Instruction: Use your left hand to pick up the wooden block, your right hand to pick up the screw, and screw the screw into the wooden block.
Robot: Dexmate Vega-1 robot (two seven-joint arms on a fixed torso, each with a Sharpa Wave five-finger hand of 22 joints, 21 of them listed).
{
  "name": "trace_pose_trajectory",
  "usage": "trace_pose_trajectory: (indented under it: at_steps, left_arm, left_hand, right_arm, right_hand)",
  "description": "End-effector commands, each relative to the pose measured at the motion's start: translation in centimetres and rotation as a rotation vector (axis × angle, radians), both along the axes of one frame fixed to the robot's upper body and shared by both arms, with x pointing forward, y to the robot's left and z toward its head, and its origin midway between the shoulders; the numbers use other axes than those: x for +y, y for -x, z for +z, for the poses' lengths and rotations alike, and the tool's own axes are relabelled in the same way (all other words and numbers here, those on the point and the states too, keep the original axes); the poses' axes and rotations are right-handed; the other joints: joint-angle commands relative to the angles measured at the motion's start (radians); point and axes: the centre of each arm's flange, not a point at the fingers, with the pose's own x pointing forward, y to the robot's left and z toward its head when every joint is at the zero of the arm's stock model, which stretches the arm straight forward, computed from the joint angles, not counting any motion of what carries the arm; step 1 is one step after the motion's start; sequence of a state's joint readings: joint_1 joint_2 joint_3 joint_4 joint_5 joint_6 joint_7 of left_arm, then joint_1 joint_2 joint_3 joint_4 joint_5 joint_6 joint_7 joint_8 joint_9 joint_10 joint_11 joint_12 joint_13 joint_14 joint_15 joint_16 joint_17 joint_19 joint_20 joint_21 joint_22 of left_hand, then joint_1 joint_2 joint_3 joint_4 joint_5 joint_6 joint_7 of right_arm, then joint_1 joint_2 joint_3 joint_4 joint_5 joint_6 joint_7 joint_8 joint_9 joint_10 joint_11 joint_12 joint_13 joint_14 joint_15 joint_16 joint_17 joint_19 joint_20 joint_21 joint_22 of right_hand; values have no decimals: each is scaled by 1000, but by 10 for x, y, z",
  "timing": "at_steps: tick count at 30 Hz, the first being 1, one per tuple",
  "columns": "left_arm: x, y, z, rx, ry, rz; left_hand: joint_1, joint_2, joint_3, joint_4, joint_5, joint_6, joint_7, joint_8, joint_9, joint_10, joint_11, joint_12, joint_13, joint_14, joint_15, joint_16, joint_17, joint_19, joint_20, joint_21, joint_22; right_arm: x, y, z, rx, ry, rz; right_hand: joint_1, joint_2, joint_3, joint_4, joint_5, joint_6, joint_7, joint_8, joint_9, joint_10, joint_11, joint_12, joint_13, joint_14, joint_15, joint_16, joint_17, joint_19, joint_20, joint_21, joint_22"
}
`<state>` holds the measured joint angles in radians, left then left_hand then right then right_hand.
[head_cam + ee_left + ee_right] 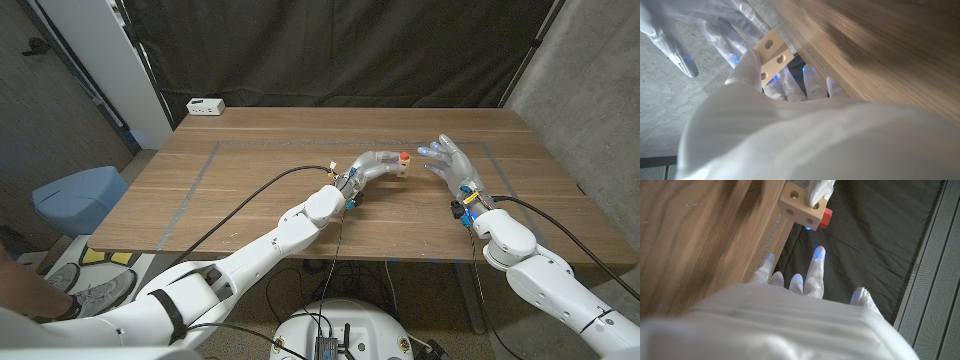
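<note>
Holding wooden block (pixel 399 166) above mid-table, left hand (pixel 375 168) gripped it; screw (pixel 404 157) already seated. Right hand (pixel 450 163) just right, fingers spread, empty; next likely retreat.

Even, soft light on the table (pixel 250 190); both wrist views are blurred up close, with faint shadows.

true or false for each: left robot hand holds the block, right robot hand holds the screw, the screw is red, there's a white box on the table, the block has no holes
1. The left robot hand holds the block. True.
2. The right robot hand holds the screw. False: its fingers are spread and empty; the screw sits on the block.
3. The screw is red. True.
4. A white box sits at the table's far corner. True.
5. The block has no holes. False: round holes show in its faces.
</note>
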<state>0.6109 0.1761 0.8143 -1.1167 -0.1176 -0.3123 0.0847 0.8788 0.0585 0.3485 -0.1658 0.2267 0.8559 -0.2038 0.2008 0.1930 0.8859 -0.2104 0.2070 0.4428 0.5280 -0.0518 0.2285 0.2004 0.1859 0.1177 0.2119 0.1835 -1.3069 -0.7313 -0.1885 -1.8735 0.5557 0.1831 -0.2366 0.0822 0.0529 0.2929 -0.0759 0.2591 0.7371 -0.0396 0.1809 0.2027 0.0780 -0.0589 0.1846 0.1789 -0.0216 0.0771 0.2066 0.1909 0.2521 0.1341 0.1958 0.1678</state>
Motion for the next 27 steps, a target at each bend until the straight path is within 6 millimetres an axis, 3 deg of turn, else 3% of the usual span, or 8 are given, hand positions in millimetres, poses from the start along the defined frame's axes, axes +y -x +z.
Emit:
trace_pose_trajectory:
  at_steps: [1,5,14,27]
  left_arm:
    - [8,2,1,-7,-6,-2]
    - [13,2,3,-11,-12,-3]
    - [23,0,6,-20,-18,-17]
    - [30,-12,-1,6,-38,-23]
  left_hand:
    - [-16,30,19,11,5,55,40,9,4,10,-4,7,4,7,-55,5,1,9,1,4,6]
    - [-16,30,20,11,5,57,40,10,4,10,-4,7,4,8,-56,5,1,9,1,4,6]
    - [-16,30,19,11,5,54,39,9,4,9,-4,7,4,9,-57,6,1,9,1,4,6]
    - [-16,28,19,11,5,55,38,9,4,10,-4,7,4,9,-57,6,0,9,1,4,6]
  right_arm:
    - [6,-2,3,0,12,-1]
    - [8,-3,6,-3,17,-2]
    - [15,-4,10,-8,30,-15]
    - [20,-16,7,1,28,-46]
  right_hand:
    - [4,0,1,-4,0,-16,-5,-3,1,-9,1,-3,5,-8,4,-4,2,-2,-8,-5,1]
    - [3,0,1,-4,0,-49,-9,-8,1,-14,-2,-2,5,-10,4,-5,2,-4,-10,-6,1]
    - [0,0,-1,-4,-1,-102,-21,-9,-1,-24,-1,0,6,-16,1,-7,4,-17,-60,-10,1]
    - [-1,1,-2,-3,-3,-146,-36,-9,-2,-40,-9,-3,6,-29,-5,-11,4,-24,-75,-11,2]
